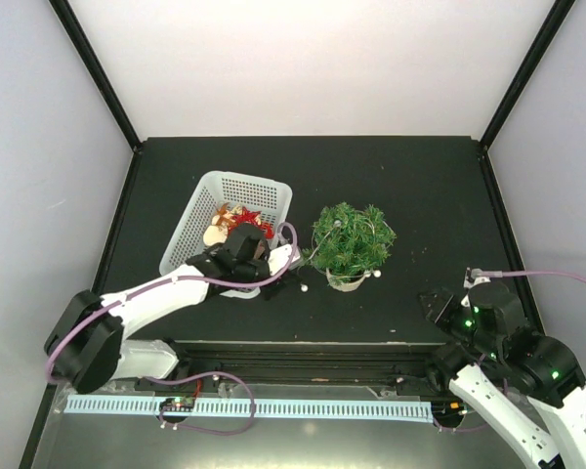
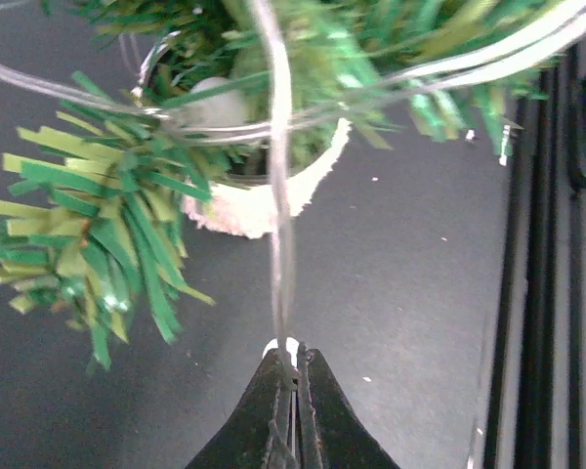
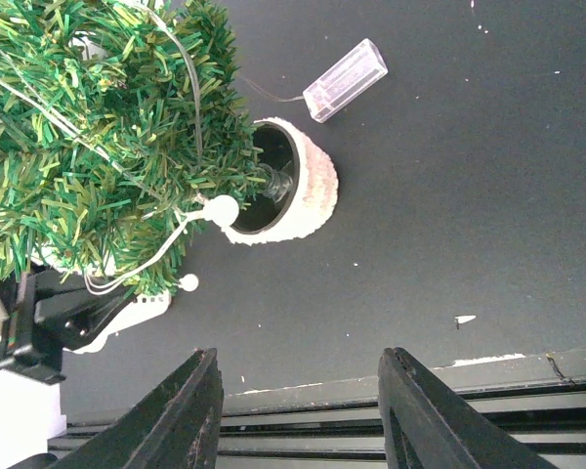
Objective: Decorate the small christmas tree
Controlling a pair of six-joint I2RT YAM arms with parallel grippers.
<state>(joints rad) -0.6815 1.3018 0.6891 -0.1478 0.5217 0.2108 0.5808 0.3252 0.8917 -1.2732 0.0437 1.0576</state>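
Note:
The small christmas tree [image 1: 352,237] stands in its whitish pot [image 1: 346,281] right of the basket, with a thin wire of white bulbs draped through its branches. My left gripper [image 1: 281,268] is just left of the tree and is shut on that light-string wire [image 2: 280,244]; a white bulb [image 2: 286,348] sits at the fingertips of the left gripper [image 2: 293,358]. The wire runs up into the tree [image 2: 107,225] above its pot [image 2: 249,210]. My right gripper [image 1: 438,306] is low at the right, and the right gripper [image 3: 303,391] stands open and empty, well short of the tree [image 3: 88,147].
A white mesh basket [image 1: 207,200] holding red and gold ornaments sits left of the tree. A clear battery box [image 3: 345,80] lies on the black mat beyond the pot [image 3: 308,195]. The table's front rail [image 3: 391,415] lies under the right fingers.

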